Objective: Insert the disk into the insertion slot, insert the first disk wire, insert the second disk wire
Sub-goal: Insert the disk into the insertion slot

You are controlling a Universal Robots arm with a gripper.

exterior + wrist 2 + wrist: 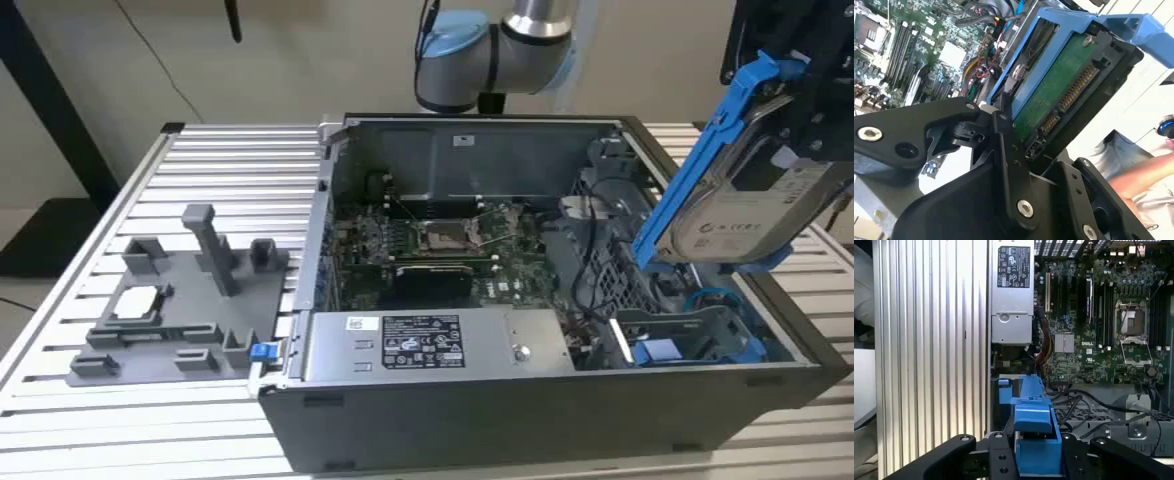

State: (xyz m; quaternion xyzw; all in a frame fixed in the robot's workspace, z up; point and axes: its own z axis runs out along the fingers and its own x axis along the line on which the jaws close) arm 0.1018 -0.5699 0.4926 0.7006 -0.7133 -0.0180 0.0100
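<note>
The disk [747, 215], a silver drive with a white label in a blue carrier frame, hangs tilted above the open computer case [441, 420] at the exterior view's right. My gripper [801, 115] is shut on its upper end. In the second wrist view the disk [1054, 90] shows its green board and connector between my black fingers [1009, 165]. In the first wrist view the blue carrier [1036, 415] sits in my gripper [1036, 455]. The insertion slot [687, 338], grey metal with blue clips, lies below the disk in the case's near right corner.
Inside the case are a motherboard [441, 245], a grey power supply box [427, 345] with a white sticker, a perforated cage [607, 270] and loose black cables [587, 265]. A grey fixture [174, 300] stands on the slatted table. A person's arm [1134, 182] is close by.
</note>
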